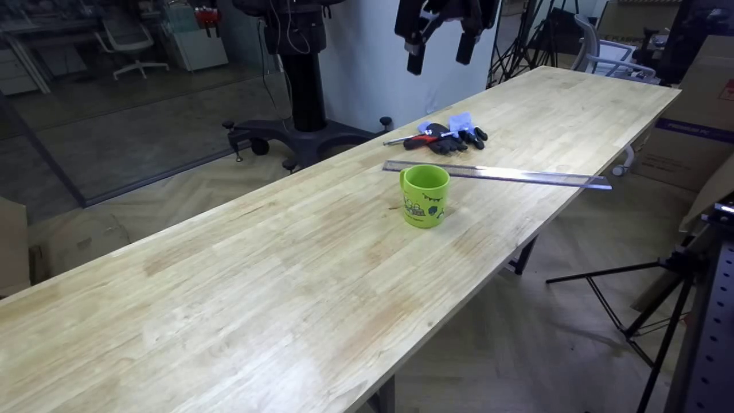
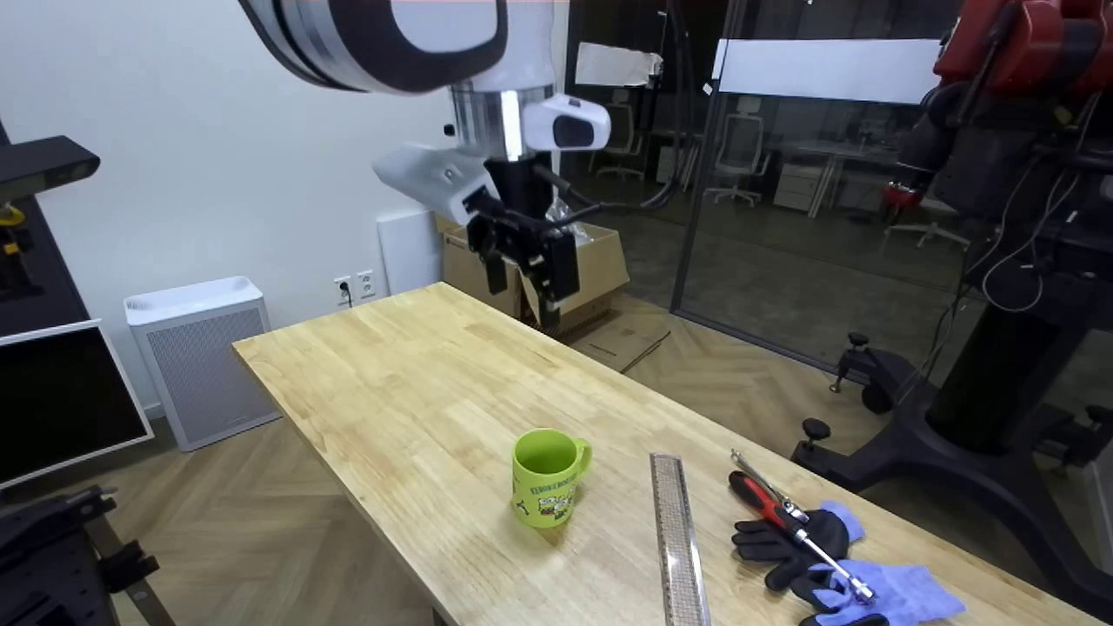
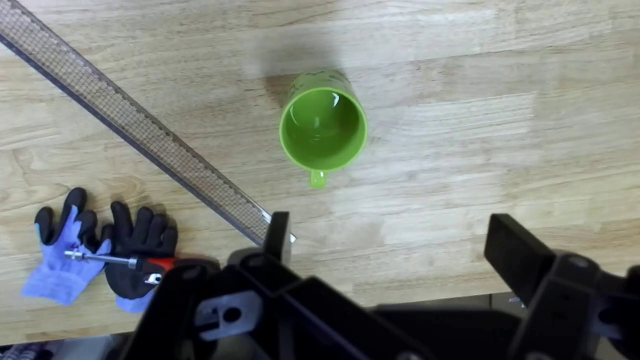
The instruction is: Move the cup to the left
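While the wrist view showed our black two-fingered gripper near, parted and empty, the lime-green loop-handled mug stood upright beyond, right of the gridded ruler; we judged a centred descent best, fingers clear of its handle.

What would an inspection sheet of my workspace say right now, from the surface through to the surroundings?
Surface: pale wooden tabletop, darker patches in the grain.
Job's things: lime-green mug upright, nothing seen inside.
Clutter: ruler apart from the mug, one end past the tabletop's edge; gloves with a red-and-black tool across them.
Claw: open and raised, apart from the mug.
Cables: black cable hanging in a curve beside the arm.
Surroundings: cardboard box, black stand, tripod.
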You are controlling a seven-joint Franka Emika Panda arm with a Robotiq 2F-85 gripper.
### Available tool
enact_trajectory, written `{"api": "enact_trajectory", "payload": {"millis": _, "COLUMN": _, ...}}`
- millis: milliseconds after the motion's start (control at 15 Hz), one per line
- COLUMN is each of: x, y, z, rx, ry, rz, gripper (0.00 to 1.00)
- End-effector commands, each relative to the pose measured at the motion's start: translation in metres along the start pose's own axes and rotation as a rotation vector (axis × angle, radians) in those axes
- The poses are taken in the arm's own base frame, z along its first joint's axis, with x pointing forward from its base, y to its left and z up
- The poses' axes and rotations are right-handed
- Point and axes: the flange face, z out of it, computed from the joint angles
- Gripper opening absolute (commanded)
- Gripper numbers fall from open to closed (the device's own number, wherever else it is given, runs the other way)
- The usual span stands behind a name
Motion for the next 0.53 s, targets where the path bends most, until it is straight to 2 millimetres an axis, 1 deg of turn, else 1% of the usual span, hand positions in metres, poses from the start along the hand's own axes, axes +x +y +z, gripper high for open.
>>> {"api": "enact_trajectory", "payload": {"millis": 0, "x": 0.007, "y": -0.004, "z": 0.031, "rx": 0.021, "ry": -0.025, "rz": 0.022, "gripper": 1.00}}
{"api": "enact_trajectory", "payload": {"millis": 133, "x": 0.003, "y": -0.009, "z": 0.049, "rx": 0.037, "ry": -0.052, "rz": 0.059, "gripper": 1.00}}
{"api": "enact_trajectory", "payload": {"millis": 333, "x": -0.002, "y": -0.009, "z": 0.071, "rx": 0.053, "ry": -0.082, "rz": 0.092, "gripper": 1.00}}
{"api": "enact_trajectory", "payload": {"millis": 400, "x": -0.004, "y": -0.008, "z": 0.076, "rx": 0.050, "ry": -0.091, "rz": 0.110, "gripper": 1.00}}
{"api": "enact_trajectory", "payload": {"millis": 467, "x": -0.008, "y": -0.007, "z": 0.070, "rx": 0.046, "ry": -0.090, "rz": 0.075, "gripper": 1.00}}
